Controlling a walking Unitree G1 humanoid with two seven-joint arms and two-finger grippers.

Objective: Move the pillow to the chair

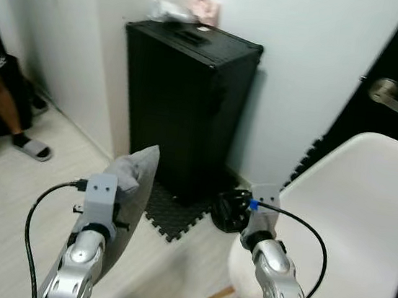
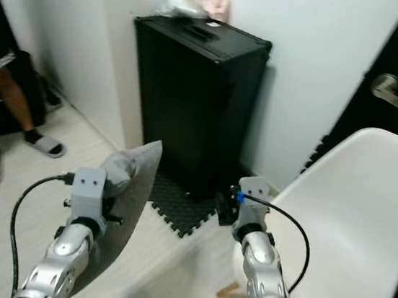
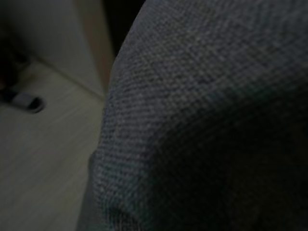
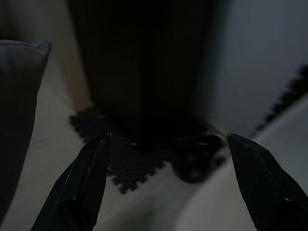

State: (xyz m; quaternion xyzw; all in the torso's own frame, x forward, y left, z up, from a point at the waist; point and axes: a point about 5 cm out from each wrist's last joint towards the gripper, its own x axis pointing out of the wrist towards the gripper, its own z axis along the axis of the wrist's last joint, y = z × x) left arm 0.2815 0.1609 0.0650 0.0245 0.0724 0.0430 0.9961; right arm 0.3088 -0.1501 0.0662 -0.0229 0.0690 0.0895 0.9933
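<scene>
A grey fabric pillow [image 1: 132, 206] hangs off the floor at lower left, bunched at its top where my left gripper [image 1: 124, 175] is shut on it. The pillow's weave [image 3: 202, 120] sits close against the left wrist camera and hides the fingers. A white plastic chair [image 1: 365, 213] with wooden legs stands at the right. My right gripper [image 4: 168, 159] is held out in front of the chair's front edge, open and holding nothing, and the pillow's corner [image 4: 21, 86] shows beside it.
A tall black case [image 1: 183, 96] stands against the white wall straight ahead, on black foam mats [image 1: 175, 222]. A round black object [image 1: 229, 211] lies by the chair. A person's legs in sandals [image 1: 29, 144] are at far left. A dark door with a lever handle [image 1: 393, 96] is behind the chair.
</scene>
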